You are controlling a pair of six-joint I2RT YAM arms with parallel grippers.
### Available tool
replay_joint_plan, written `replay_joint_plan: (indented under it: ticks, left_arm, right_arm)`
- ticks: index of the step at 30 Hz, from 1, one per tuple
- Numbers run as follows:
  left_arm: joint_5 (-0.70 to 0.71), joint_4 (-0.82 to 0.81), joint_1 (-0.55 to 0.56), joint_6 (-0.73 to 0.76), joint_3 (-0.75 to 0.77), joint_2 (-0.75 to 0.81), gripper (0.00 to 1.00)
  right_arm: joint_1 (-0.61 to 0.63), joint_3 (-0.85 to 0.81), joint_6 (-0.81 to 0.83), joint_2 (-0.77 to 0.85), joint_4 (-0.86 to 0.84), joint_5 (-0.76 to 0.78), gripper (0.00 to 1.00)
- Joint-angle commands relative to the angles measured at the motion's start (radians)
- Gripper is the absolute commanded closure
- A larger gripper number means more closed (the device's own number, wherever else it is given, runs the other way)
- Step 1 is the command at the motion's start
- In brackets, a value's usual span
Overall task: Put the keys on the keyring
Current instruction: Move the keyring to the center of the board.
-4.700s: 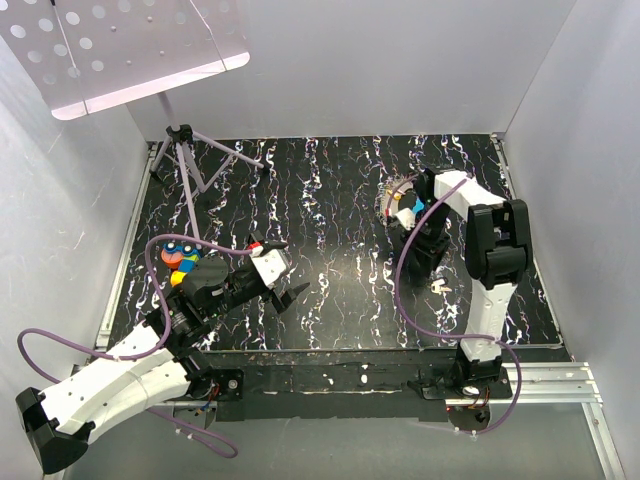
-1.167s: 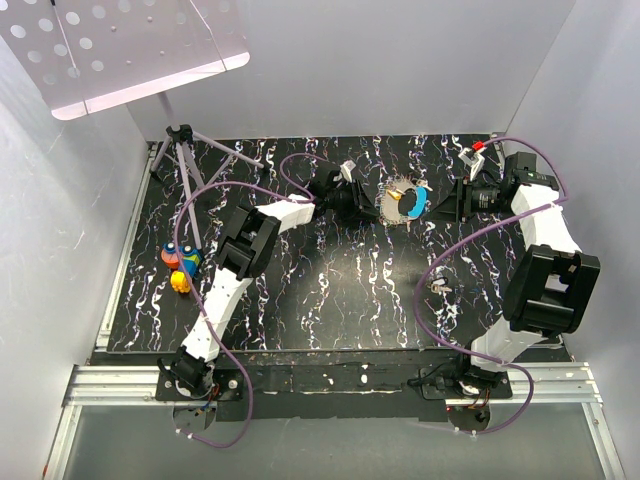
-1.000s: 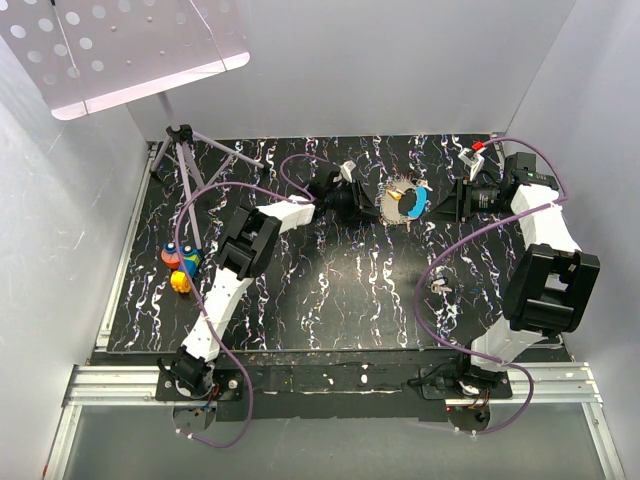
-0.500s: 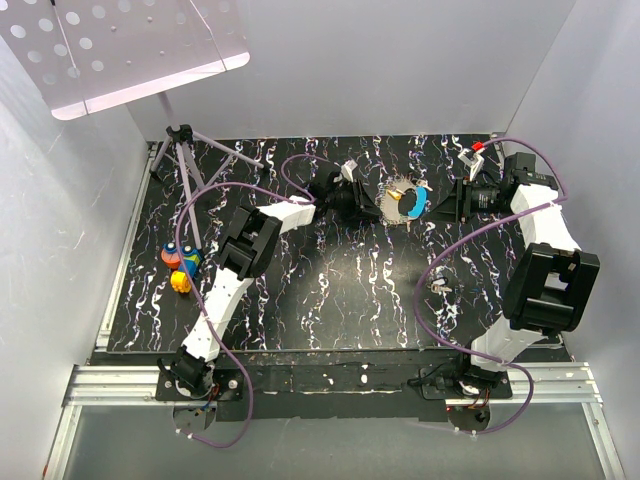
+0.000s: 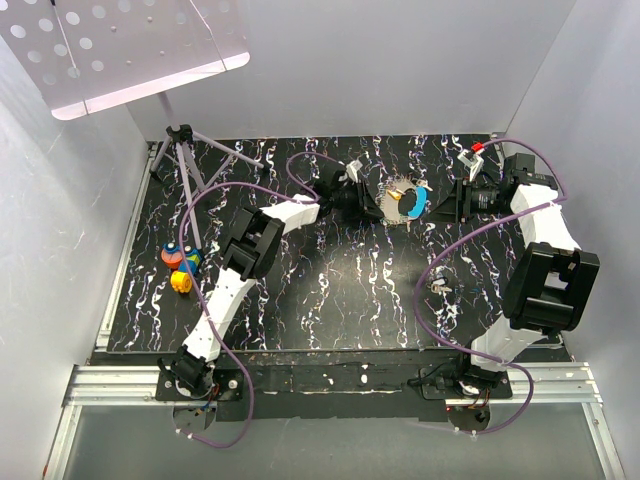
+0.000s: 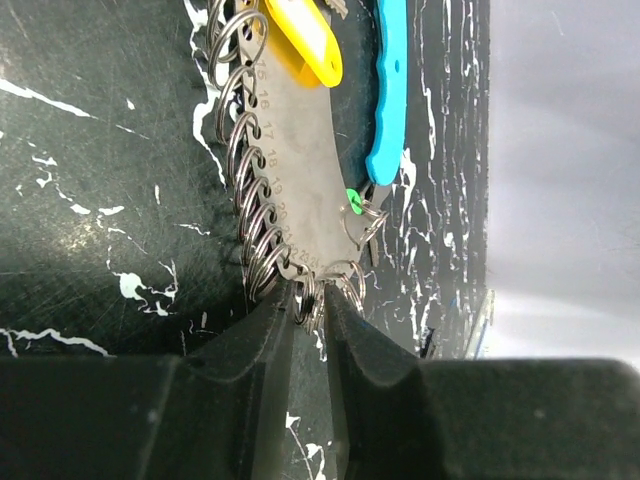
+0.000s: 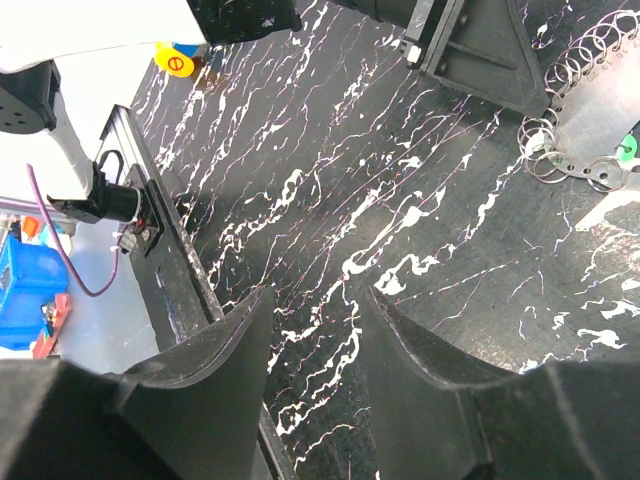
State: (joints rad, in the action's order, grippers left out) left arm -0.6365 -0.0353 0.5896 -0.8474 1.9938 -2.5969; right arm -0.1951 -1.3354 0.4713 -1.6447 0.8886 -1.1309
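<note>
— What's nearest us on the table [image 5: 330, 292]?

— On the right, a small pale bit [image 5: 440, 287] lying alone. From above I can't tell what it is. On the left, slightly further in, are some small toys [image 5: 180, 266]. I count three coloured ones, orange, blue and yellow, huddled together and well apart from both claws.

— Do the wrist cameras see them?

— The right one catches only a bit of yellow at its top edge. The left one shows none.

— And the claws?

— Two of them, facing each other further back, with one grey metal plate [image 5: 392, 201] between. The right claw [image 7: 318, 300] is spread, with only table between its fingers. It stands near the plate's right side, not touching it.

— And the left?

— Only its own camera tells. The left claw [image 6: 310, 302] is nearly pressed together, pinching the keyring [image 6: 312, 290] at the plate's edge, the wire edge-on between the two fingertips. From above, that spot is just a dark lump against the plate.

— How many loops are there?

— A dozen or so rings [image 6: 245, 170] sit along the plate's rim, overlapping too tightly for an exact count. There's also one yellow tag [image 6: 305, 40], one blue strip [image 6: 388, 90] and one small green dot [image 6: 352, 203].

— What's farthest back?

— A tripod stand [image 5: 180, 150] in the far left corner, with a perforated tray [image 5: 130, 45] above it.
</note>
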Motion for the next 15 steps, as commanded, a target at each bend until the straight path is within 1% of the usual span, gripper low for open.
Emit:
replay_joint_plan:
  ticks: [1,4,7,11,12,15]
  left_arm:
    - [0.037,0.068,0.007,0.054,0.03,0.014,0.86]
    - [0.038,0.058,0.007,0.056,0.026,0.023,0.92]
    - [0.037,0.055,0.007,0.059,0.025,0.03,1.0]
    - [0.037,0.041,0.007,0.077,-0.006,0.072,1.0]
    - [0.038,0.002,0.007,0.09,-0.022,0.09,1.0]
    - [0.052,-0.026,0.007,0.169,-0.113,0.181,1.0]
  right_arm:
    - [-0.004,-0.048,0.015,-0.015,0.018,-0.036,0.51]
    - [-0.003,-0.05,0.016,-0.017,0.021,-0.038,0.51]
    - [-0.004,-0.048,0.018,-0.018,0.023,-0.038,0.51]
    - [-0.004,-0.05,0.026,-0.018,0.029,-0.036,0.51]
    - [-0.003,-0.051,0.033,-0.018,0.035,-0.036,0.51]
    - [-0.001,-0.054,0.064,-0.02,0.061,-0.035,0.51]
